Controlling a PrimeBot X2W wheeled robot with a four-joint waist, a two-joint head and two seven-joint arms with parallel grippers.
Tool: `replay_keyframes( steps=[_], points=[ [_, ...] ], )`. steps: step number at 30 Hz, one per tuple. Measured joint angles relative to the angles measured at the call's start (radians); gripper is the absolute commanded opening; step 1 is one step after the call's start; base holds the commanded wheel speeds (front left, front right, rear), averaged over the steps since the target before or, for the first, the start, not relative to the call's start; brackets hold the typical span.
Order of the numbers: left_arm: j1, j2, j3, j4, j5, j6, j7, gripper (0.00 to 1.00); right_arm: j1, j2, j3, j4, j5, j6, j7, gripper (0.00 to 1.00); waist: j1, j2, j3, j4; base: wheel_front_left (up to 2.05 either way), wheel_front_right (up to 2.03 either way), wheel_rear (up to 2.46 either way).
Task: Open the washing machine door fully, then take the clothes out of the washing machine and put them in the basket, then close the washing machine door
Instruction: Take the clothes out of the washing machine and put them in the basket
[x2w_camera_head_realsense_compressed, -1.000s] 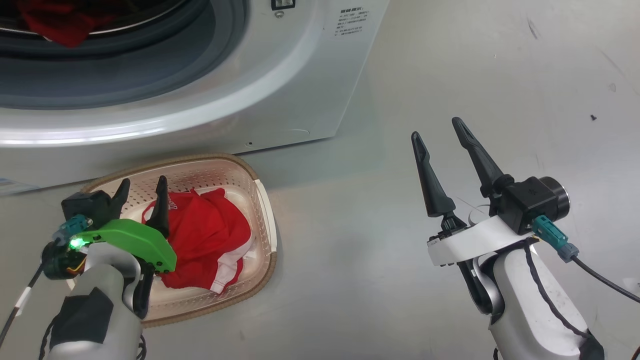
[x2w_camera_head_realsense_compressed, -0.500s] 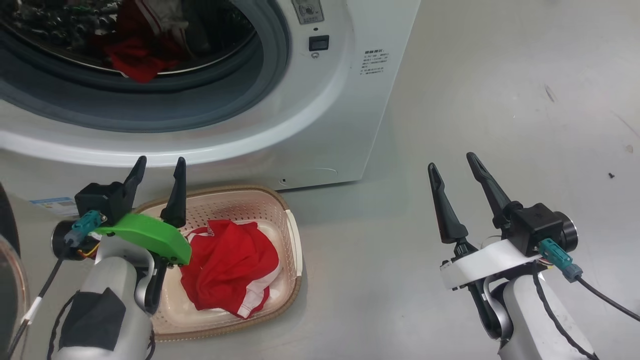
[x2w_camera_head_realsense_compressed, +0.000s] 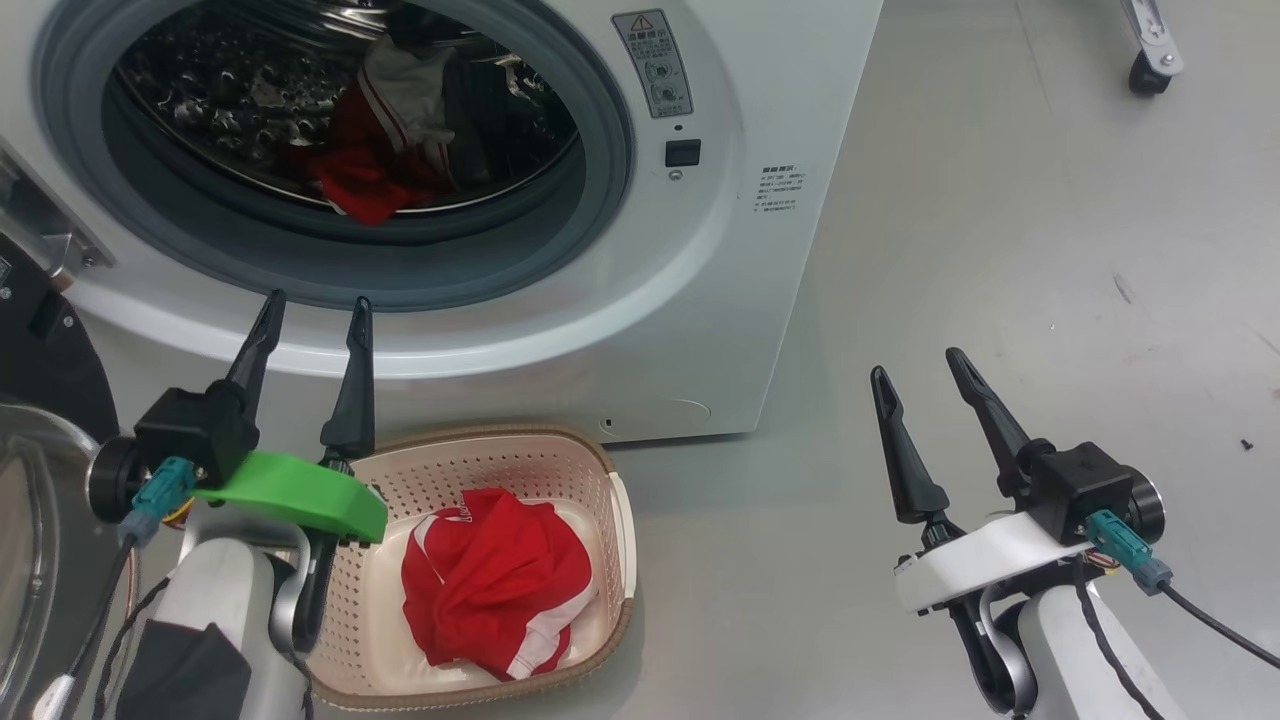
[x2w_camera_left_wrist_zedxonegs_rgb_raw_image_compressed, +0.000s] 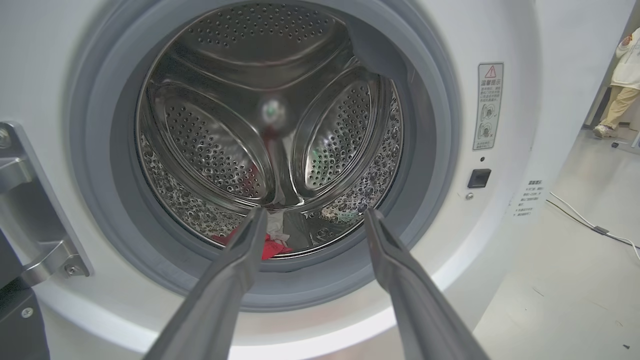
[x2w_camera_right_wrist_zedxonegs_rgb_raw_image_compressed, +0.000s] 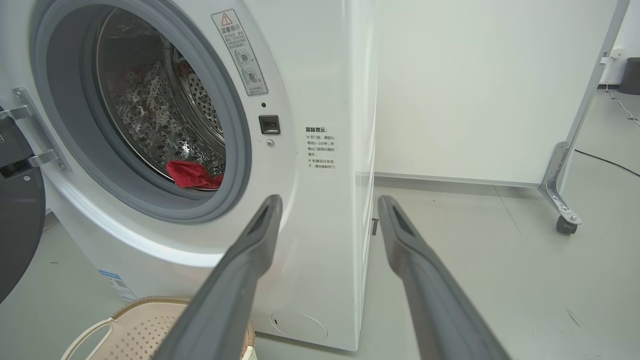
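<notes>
Evidently mid-unloading: the left pincer, spread and empty, aims into the open washing machine, where red clothes lie for fetching; one garment already sits in the basket below. The right pincer hangs spread, idle.

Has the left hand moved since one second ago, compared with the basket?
Yes. The left hand has moved from over the basket toward the washing machine drum opening.
</notes>
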Motion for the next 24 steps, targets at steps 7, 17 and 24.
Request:
replay_keyframes(
  steps=[7,17,24],
  points=[
    [0.108,0.000,-0.002,-0.070,0.011,0.020,0.000,1.00,0.038,0.000,-0.006,0.000,-0.002,0.006,0.000,1.00,0.0001,0.0000,-0.052,0.011,0.00,0.00,0.00],
    [0.270,0.000,-0.005,-0.133,0.017,0.063,0.000,1.00,0.090,0.001,-0.028,-0.003,-0.002,0.006,0.000,1.00,0.0000,0.0000,-0.106,0.019,0.00,0.00,0.00],
    [0.359,0.000,-0.013,-0.188,0.017,0.075,0.005,1.00,0.121,0.002,-0.031,-0.006,-0.006,0.006,0.000,1.00,0.0000,0.0000,-0.130,0.023,0.00,0.00,0.00]
  ],
)
